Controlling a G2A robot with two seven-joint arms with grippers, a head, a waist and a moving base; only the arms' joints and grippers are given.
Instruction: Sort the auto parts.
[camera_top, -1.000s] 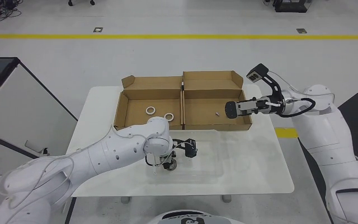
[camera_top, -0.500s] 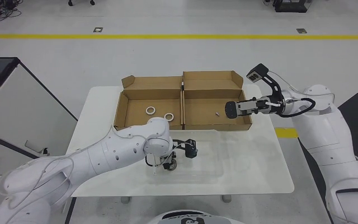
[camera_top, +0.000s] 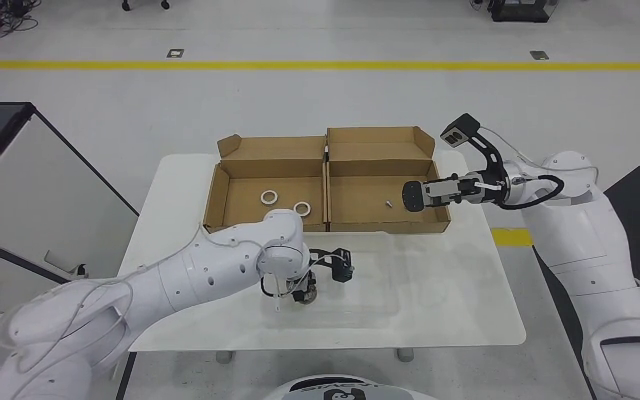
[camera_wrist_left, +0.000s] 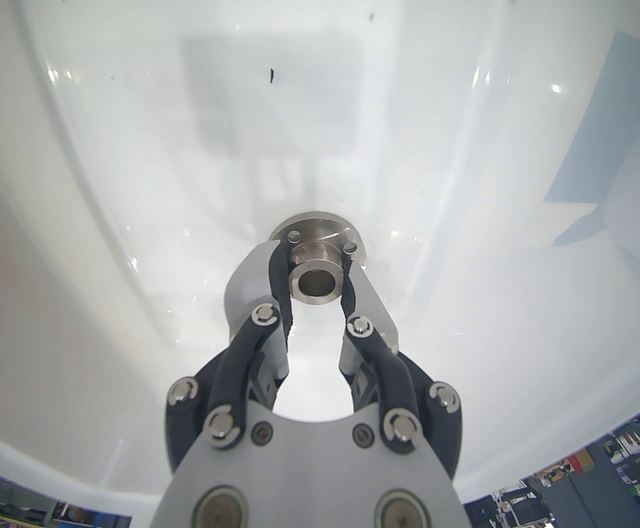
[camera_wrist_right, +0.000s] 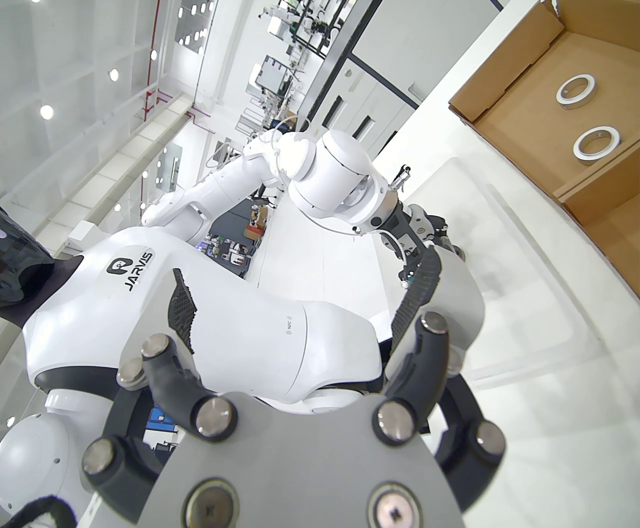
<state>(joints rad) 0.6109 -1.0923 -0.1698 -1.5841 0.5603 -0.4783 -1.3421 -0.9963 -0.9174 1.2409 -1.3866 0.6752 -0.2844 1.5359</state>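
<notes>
A metal flanged bushing (camera_wrist_left: 320, 231) stands with its flange down on the floor of a clear plastic tray (camera_wrist_left: 75, 150). My left gripper (camera_wrist_left: 315, 272) is shut on its hub from both sides. From above, this gripper (camera_top: 304, 291) sits near the middle of the tray (camera_top: 400, 300). My right gripper (camera_top: 410, 196) hangs open and holds nothing, over the right cardboard box (camera_top: 380, 150) near its right wall. Its fingers (camera_wrist_right: 425, 285) stand wide apart. Two white rings (camera_top: 269, 197) (camera_top: 302, 209) lie in the left cardboard box (camera_top: 240, 160).
The two open cardboard boxes stand side by side at the back of the white table (camera_top: 470, 290). A small pale part (camera_top: 388, 201) lies in the right box. The tray lies in front of them, near the front edge of the table.
The left gripper's tip with the bushing has shifted very slightly. The right arm has not moved.
</notes>
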